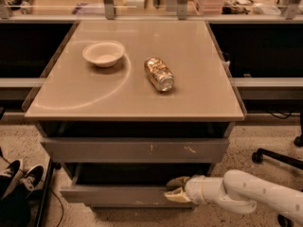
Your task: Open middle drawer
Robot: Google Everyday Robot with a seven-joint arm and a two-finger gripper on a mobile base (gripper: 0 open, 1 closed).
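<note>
The middle drawer (118,195) is the plain grey front low on the cabinet. It stands pulled a little way out, with a dark opening showing above its top edge. The gripper (176,189) is at the right part of that edge. Its jaws are only narrowly parted and closed on the lip of the front, one finger above the edge and one below it. Most of the front runs off to the left of the jaws.

The white arm (246,193) reaches in from the right of the jaws, lying low and nearly level. Just above the jaws, past the dark opening, is the taller grey front (135,150) with white scratch marks. Higher still is the beige bench (142,103). A can (159,73) lies on its side there, almost straight above the jaws. A white bowl (103,53) stands upright up and to their left, well apart from the can.

Far left of the jaws, on the speckled floor (265,136), lie dark shoes (19,174). Up and to their right, a chair base (279,157) shows.
</note>
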